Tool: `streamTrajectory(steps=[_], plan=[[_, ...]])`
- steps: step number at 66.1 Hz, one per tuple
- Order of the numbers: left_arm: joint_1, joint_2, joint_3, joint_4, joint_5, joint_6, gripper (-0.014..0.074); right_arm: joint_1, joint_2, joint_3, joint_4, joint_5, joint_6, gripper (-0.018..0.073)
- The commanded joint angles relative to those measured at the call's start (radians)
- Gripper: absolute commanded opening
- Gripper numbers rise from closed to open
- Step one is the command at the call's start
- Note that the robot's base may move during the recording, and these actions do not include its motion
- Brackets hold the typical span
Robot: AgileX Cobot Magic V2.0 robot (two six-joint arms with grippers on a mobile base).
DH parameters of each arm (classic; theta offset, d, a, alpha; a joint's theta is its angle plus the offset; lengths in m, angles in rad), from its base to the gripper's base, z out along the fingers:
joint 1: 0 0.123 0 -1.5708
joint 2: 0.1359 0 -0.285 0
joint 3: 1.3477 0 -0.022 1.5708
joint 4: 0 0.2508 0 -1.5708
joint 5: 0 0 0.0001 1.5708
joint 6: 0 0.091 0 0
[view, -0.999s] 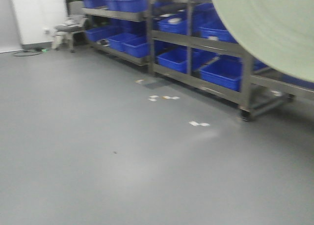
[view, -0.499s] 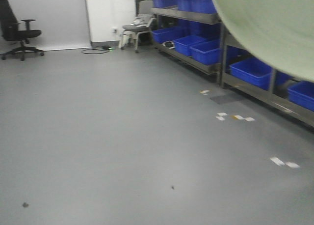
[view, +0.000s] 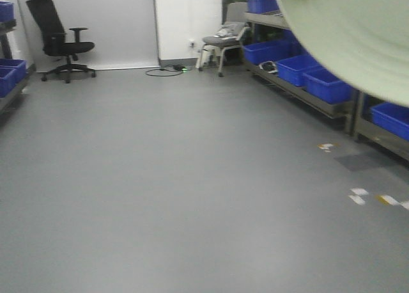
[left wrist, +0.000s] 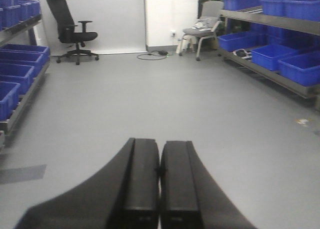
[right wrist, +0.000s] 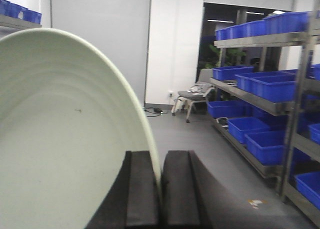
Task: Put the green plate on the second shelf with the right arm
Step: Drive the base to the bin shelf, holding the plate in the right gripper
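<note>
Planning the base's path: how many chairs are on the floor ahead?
2: a black office chair by the back wall at left, a grey chair beside the rack. The green plate may hide others.

Left gripper [left wrist: 160, 151] closed, right gripper [right wrist: 161, 164] pinching green plate [right wrist: 60, 139] rim

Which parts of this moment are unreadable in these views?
Front view: pale green round plastic plate, cut off by top and right edges.
Front view: steel shelf rack with blue bins, upper tiers hidden behind the plate.
Front view: heap on the grey chair, too small to identify.
</note>
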Motion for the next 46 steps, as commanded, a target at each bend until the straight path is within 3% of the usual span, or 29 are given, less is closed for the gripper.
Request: streamTrajectory(steps=[1, 46], plan=[[-0.002, -0.017, 0.041, -0.004, -0.086, -0.003, 0.0130, 0.000, 0.016, -0.033, 0.000, -0.109, 0.003, 0.0025], [-0.002, -0.017, 0.041, -0.004, -0.086, -0.003, 0.0130, 0.000, 0.016, -0.033, 0.000, -0.109, 0.003, 0.0025]])
